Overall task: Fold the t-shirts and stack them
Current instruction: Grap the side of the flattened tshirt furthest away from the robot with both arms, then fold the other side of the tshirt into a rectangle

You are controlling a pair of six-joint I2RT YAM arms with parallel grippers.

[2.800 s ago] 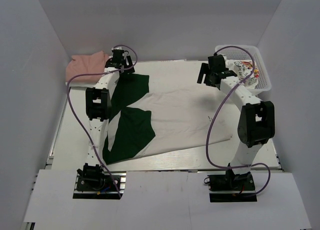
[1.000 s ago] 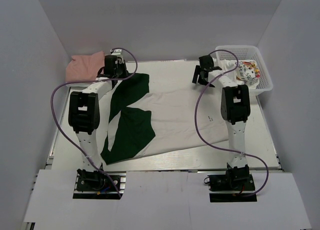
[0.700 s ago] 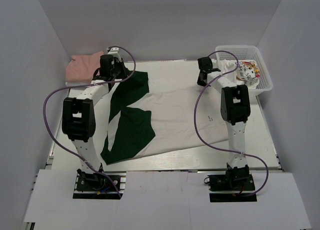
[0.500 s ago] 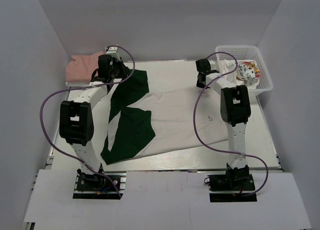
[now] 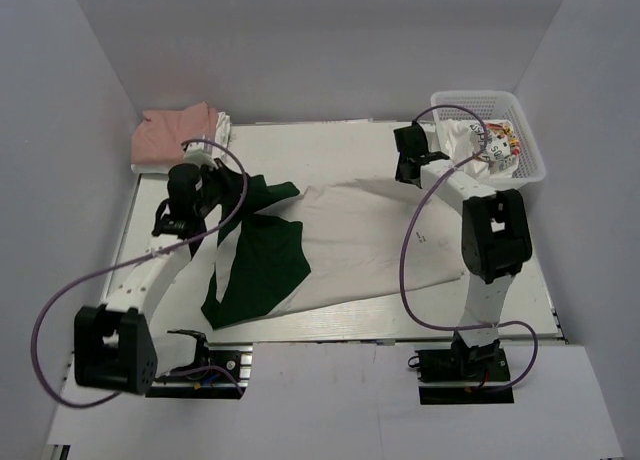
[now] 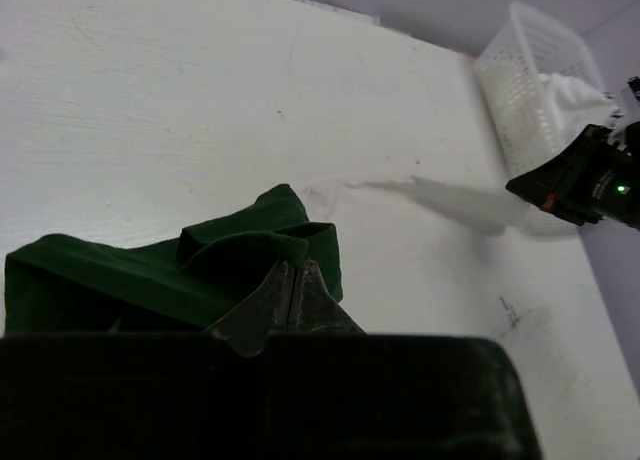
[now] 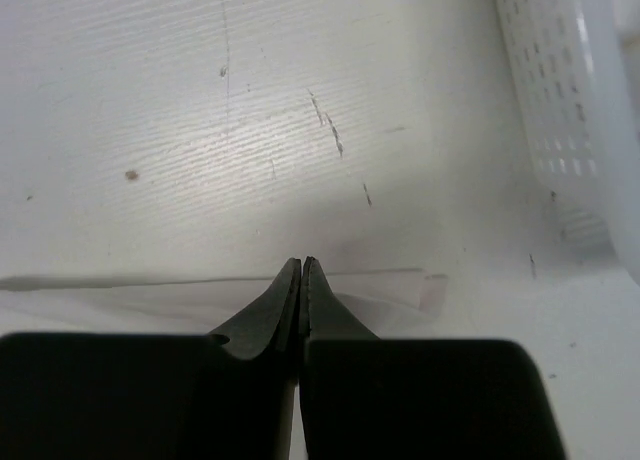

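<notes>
1. Left tool (image 6: pixel 292 272) clamped on shirt (image 5: pixel 350 240) at its green sleeve (image 6: pixel 150 270); right tool (image 7: pixel 301 267) clamped on its white edge.
2. Fold step: body lies on counter (image 5: pixel 325 148), nearward of both tools.
3. Next, likely: lower the sleeve onto the body, open both.

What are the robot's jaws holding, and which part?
The big white t-shirt. The left gripper has its jaws shut on the dark green sleeve, the right gripper on the white far edge.
</notes>
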